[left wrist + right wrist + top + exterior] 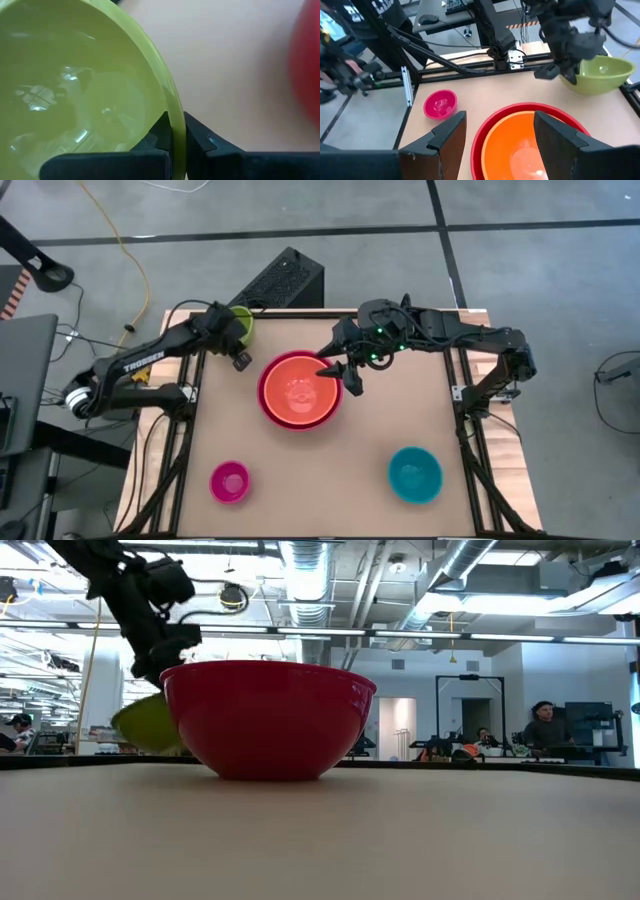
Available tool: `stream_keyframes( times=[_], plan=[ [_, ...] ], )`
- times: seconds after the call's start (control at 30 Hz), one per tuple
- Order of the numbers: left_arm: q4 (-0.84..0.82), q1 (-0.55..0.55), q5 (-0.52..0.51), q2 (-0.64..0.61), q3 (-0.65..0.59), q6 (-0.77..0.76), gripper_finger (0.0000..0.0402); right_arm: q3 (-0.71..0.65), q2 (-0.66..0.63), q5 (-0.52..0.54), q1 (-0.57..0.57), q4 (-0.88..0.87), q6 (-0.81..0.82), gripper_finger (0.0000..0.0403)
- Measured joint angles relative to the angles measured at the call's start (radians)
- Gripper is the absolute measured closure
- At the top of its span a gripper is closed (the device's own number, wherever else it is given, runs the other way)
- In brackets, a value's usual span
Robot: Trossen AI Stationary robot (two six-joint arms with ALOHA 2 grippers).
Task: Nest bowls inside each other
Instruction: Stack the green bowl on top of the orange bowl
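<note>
A lime-green bowl point(240, 323) is at the table's far left, with my left gripper point(175, 125) shut on its rim. In the low view the green bowl point(148, 725) is tilted behind a large red bowl point(265, 720). The red bowl point(300, 392) sits at the table's middle on its base, and an orange bowl point(520, 145) is nested in it. My right gripper point(345, 372) hovers open above the red bowl's far right rim and touches nothing. A pink bowl point(229, 481) stands near left and a teal bowl point(414, 473) near right. My left gripper pinches the green bowl's rim point(176, 107) with one finger point(160, 132) inside the bowl and the other point(197, 132) outside its wall. The fingers slant down onto the rim from the table's left. The bowl is tilted; I cannot tell whether its base is off the table.
A black box point(285, 280) stands just beyond the table's far edge, near the green bowl. Bare tabletop point(330, 470) lies between the pink and teal bowls. People and desks show in the room beyond the table.
</note>
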Motion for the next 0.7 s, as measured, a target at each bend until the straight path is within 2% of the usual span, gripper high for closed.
stream_keyframes(
  times=[0.37, 0.57, 0.7],
  plan=[
    [0.004, -0.084, -0.053, -0.199, 0.0, -0.116, 0.04, -0.001, 0.013, 0.0, 0.0, -0.032, -0.013, 0.0168],
    [0.02, -0.174, -0.054, -0.294, 0.002, -0.191, 0.0401, -0.001, 0.013, 0.001, -0.005, -0.04, -0.016, 0.0168],
    [0.018, -0.241, -0.071, -0.323, 0.05, -0.217, 0.0401, -0.001, 0.013, 0.002, -0.005, -0.041, -0.015, 0.0168]
  ],
)
